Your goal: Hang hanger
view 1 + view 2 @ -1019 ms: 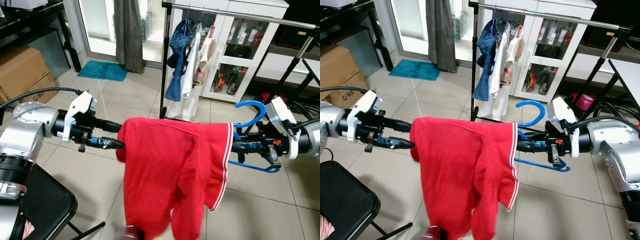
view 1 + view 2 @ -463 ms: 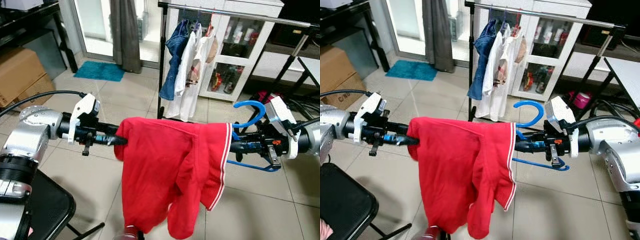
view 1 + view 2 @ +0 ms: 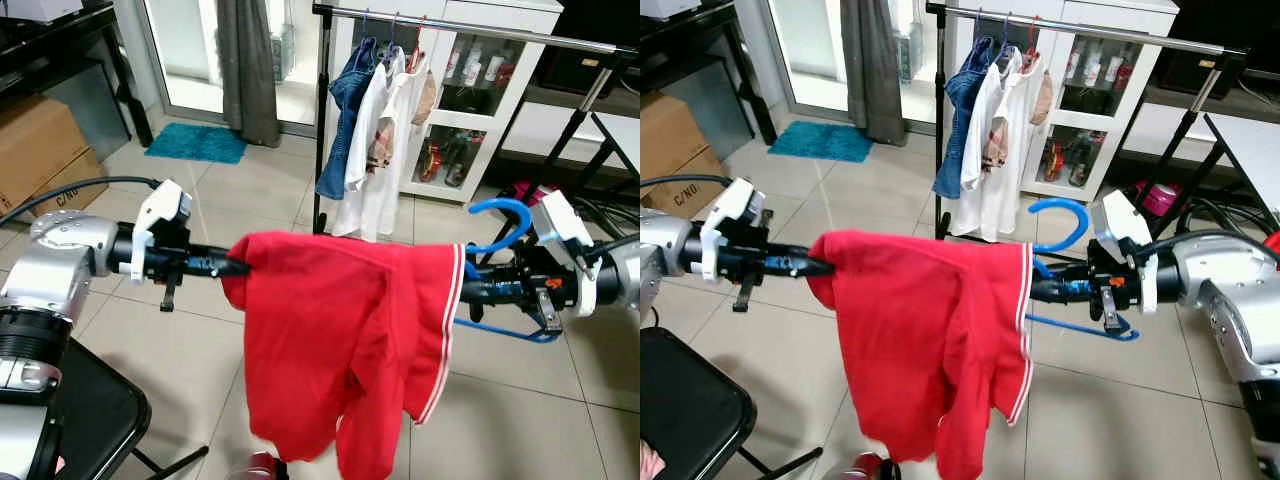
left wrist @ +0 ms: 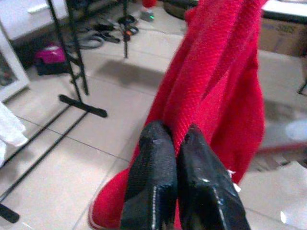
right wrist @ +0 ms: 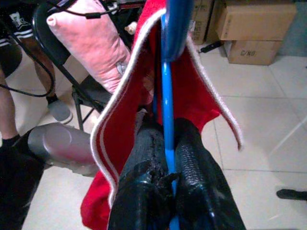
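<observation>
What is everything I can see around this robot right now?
Red shirt: one, red with white trim, held up between both grippers.
Hanger: one, blue, at the shirt's right end.
Clothes rack: one, black and silver, ahead, with hung clothes.
Cabinet: one, white, behind the rack.
Mat: one, teal, by the door.
Cardboard box: one, brown, far left.
Chair: one, black, lower left.
Left gripper: shut on the shirt.
Right gripper: shut on the hanger.
</observation>
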